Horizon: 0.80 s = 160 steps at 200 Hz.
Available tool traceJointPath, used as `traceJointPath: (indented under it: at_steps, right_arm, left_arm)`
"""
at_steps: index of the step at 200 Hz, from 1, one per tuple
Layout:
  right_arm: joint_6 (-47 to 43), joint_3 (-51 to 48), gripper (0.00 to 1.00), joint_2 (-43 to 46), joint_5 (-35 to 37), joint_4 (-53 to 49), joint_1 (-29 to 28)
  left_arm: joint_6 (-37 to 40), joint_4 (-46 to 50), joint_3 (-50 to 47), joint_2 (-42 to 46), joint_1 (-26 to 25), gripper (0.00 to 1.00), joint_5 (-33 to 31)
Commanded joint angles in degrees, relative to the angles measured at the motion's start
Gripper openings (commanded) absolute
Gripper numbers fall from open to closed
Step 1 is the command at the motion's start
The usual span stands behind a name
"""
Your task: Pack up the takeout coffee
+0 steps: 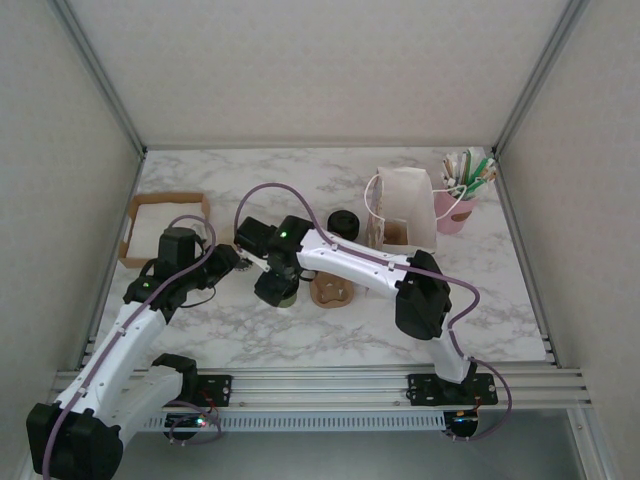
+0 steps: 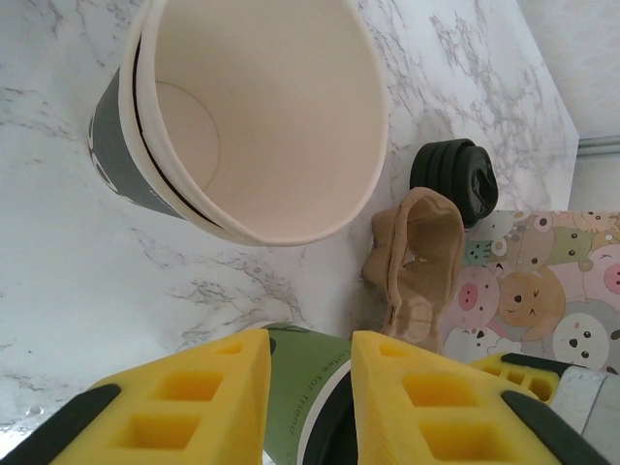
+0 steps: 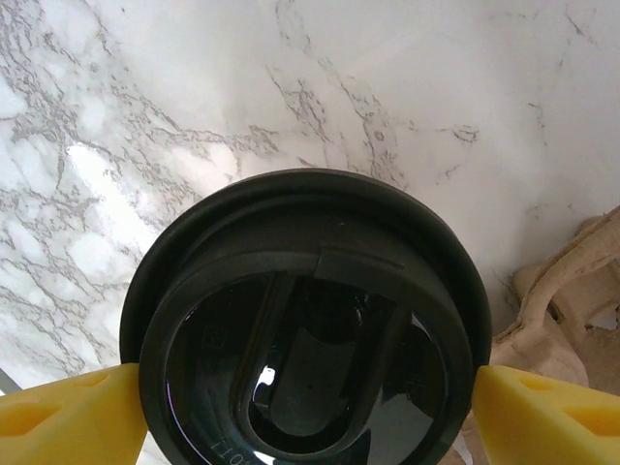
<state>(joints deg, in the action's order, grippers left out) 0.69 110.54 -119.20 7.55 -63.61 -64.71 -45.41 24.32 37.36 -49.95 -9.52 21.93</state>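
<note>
The takeout coffee [image 1: 283,293] is a green paper cup with a round black lid [image 3: 310,320], just left of the brown cardboard carrier [image 1: 331,290]. My right gripper [image 1: 277,283] comes down on it from above. Its yellow fingers [image 3: 68,417] touch the lid's rim on both sides, so the right gripper [image 3: 310,412] is shut on the cup. My left gripper [image 1: 228,262] hovers close to the cup's left. In the left wrist view the cup's green side [image 2: 291,373] shows through the narrow gap of the left gripper [image 2: 310,383], beyond its fingertips, which hold nothing.
A lidless stack of cups [image 2: 262,116] stands just beyond the left gripper. A stack of black lids [image 1: 343,222], a white paper bag [image 1: 405,205] and a pink holder of utensils [image 1: 458,205] lie further back. A napkin tray [image 1: 165,225] sits far left.
</note>
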Motion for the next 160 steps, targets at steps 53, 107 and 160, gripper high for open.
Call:
traceJointPath:
  at_steps: [53, 107, 160]
  right_arm:
    - [3.4, -4.8, 0.86, -1.2, 3.5, -1.7, 0.6]
    - [4.9, 2.7, 0.86, 0.4, 1.9, -5.0, 1.5]
    - [5.6, 7.7, 0.89, 0.2, 1.0, -7.5, 2.1]
  left_arm:
    - [0.9, 0.2, -0.5, 0.1, 0.9, 0.28, 1.2]
    - [1.0, -0.2, 0.3, -0.3, 0.9, 0.28, 1.5]
    - [1.0, -0.4, 0.6, -0.2, 0.9, 0.28, 1.4]
